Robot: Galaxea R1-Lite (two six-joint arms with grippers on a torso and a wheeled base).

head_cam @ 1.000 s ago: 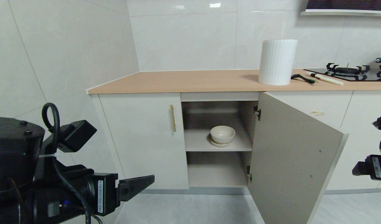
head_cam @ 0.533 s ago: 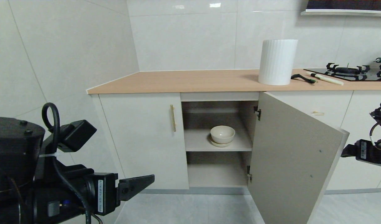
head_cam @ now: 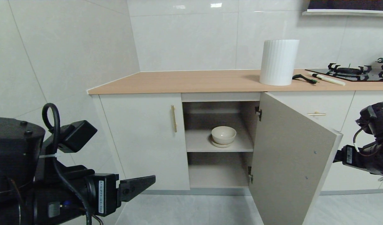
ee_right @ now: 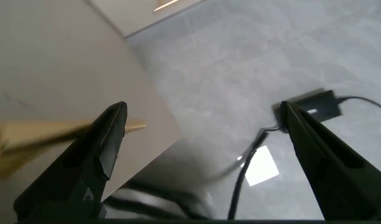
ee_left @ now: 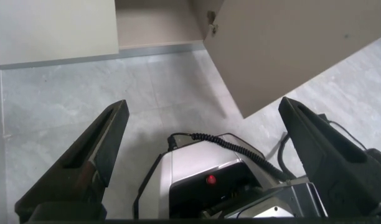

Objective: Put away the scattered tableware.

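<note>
A beige bowl (head_cam: 223, 134) sits on a small plate (head_cam: 221, 145) on the middle shelf of the open cabinet. The cabinet door (head_cam: 291, 159) stands partly open, swung out to the right. My right gripper (head_cam: 338, 156) is just behind the door's free edge, on its outer side. In the right wrist view its fingers stand open (ee_right: 203, 162) next to the door's outer face (ee_right: 53, 74) and its gold handle (ee_right: 66, 134). My left gripper (head_cam: 138, 184) hangs low at the left, away from the cabinet, open (ee_left: 203, 168) above the floor and holding nothing.
On the wooden counter (head_cam: 191, 82) stand a white ribbed container (head_cam: 279, 62), a dark-handled tool (head_cam: 304, 78) and a pale knife (head_cam: 326, 78) beside the gas stove (head_cam: 354, 73). The left cabinet door (head_cam: 144, 140) is closed. The lower shelf (head_cam: 218, 176) is bare; grey floor lies in front.
My right arm has moved left to the door's outer side, and the door's free edge has swung slightly left toward the cabinet. The left arm has not moved.
</note>
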